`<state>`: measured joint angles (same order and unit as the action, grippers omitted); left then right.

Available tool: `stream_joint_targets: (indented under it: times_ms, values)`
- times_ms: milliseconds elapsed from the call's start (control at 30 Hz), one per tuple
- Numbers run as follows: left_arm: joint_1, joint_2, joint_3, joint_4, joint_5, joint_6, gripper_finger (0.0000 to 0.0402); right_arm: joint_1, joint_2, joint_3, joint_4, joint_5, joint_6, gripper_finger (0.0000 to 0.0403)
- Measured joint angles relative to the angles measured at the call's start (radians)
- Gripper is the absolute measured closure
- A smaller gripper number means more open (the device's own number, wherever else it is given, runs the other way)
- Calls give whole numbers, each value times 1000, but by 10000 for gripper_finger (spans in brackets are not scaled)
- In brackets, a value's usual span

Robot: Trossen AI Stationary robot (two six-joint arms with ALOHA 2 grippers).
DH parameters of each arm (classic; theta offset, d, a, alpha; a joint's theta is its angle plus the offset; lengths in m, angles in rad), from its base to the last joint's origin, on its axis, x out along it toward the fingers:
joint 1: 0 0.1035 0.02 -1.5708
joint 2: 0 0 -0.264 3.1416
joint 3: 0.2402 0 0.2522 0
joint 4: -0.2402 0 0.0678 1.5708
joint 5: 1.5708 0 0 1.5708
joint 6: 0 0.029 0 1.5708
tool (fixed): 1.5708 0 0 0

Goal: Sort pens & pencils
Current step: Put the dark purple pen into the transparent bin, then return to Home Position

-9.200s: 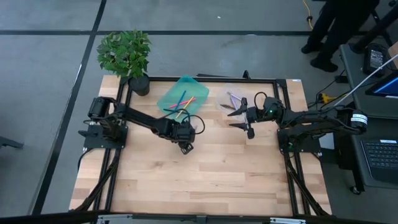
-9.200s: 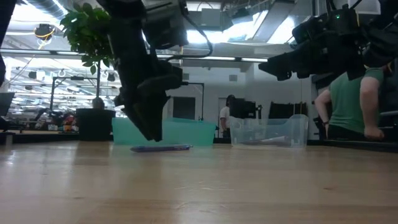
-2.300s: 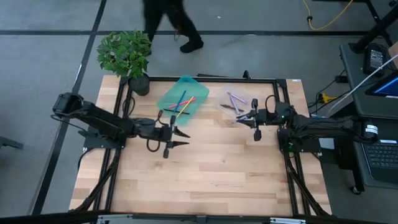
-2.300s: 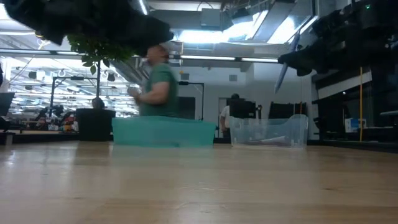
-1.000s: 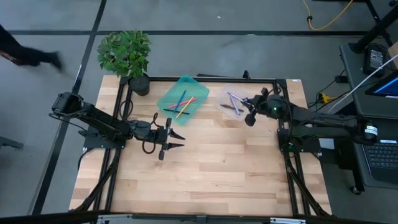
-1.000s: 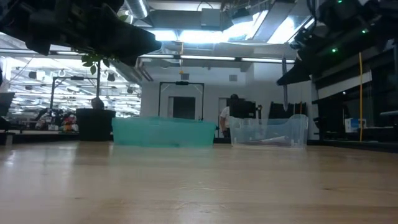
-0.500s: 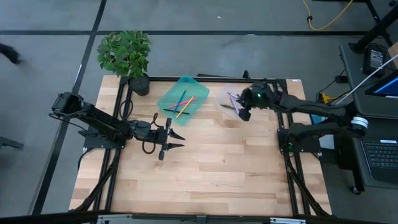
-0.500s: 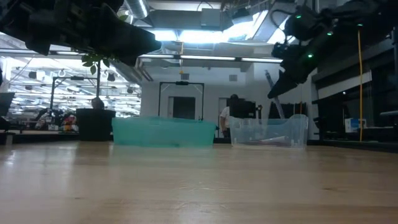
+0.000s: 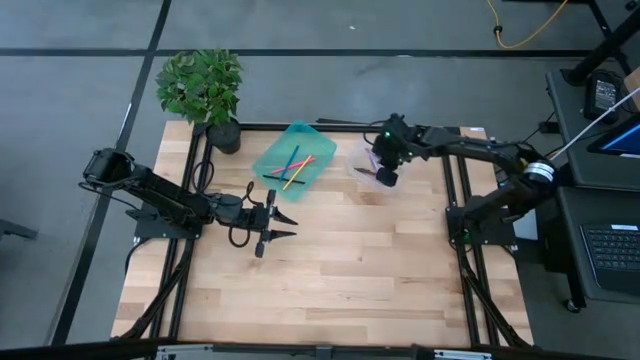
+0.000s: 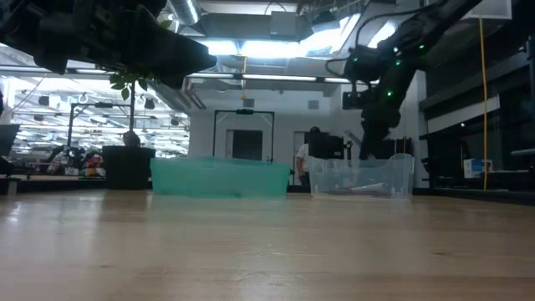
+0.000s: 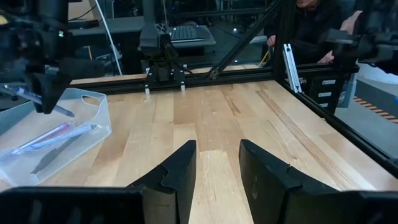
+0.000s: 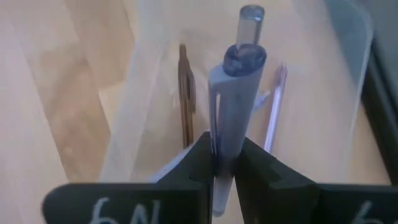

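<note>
Two trays stand at the table's far edge, each taking one class of item: the teal tray (image 9: 291, 156) holds slim pink, yellow and blue sticks (image 9: 291, 167), and the clear tray (image 9: 366, 163) holds lavender and dark pens (image 11: 55, 134). That split reads as the sorting rule, thin coloured ones on one side, thicker ones on the other.

Right gripper (image 9: 387, 175) hangs over the clear tray, fingers pinched narrow on a lavender pen (image 12: 231, 118). The right wrist view shows the pen clamped at mid-barrel, its clear cap pointing away from the wrist, with a brown pen (image 12: 186, 99) and a pale lavender one (image 12: 274, 106) lying on the tray floor beneath. Holding it above the tray rather than in it suggests the release is not yet made; a mid-barrel grip should let it fall level.

Left gripper (image 9: 270, 223) waits over bare table near the middle, well clear of both trays. Its fingers (image 11: 179, 169) stand spread apart with nothing between them, seemingly parked so as not to cross the right arm's path.

No loose pens or pencils show on the tabletop in the high view, so the held pen appears to be the last outstanding item. Risk noted: a drop from height could bounce the pen against the tray wall.

A potted plant (image 9: 203, 88) stands at the far left corner, uninvolved.
</note>
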<state>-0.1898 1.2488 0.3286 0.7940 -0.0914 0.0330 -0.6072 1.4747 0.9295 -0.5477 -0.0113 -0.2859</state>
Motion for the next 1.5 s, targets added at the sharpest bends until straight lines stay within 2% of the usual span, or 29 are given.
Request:
stream_joint_targets:
  times_ms: [333,600,900,1133,1233,1333,1433,1500]
  values:
    - [0,0,0,0,0,0,286,-26,129,103,-186,0,-43,362]
    - [0,0,0,0,0,0,286,-26,193,106,-141,-10,-59,360]
    - [-2,0,0,0,0,-4,286,-26,193,106,-78,-10,-39,221]
    - [-2,0,0,3,0,3,286,-26,164,106,-79,-16,-23,173]
    - [2,0,0,21,0,2,286,-26,107,106,-78,-82,1,169]
    - [0,-17,0,25,0,3,286,-24,26,101,-61,-228,19,168]
    - [-4,-61,0,-2,6,17,286,-13,-67,57,29,-371,28,168]
    - [-17,-122,0,-57,6,51,286,5,-137,20,64,-396,42,167]
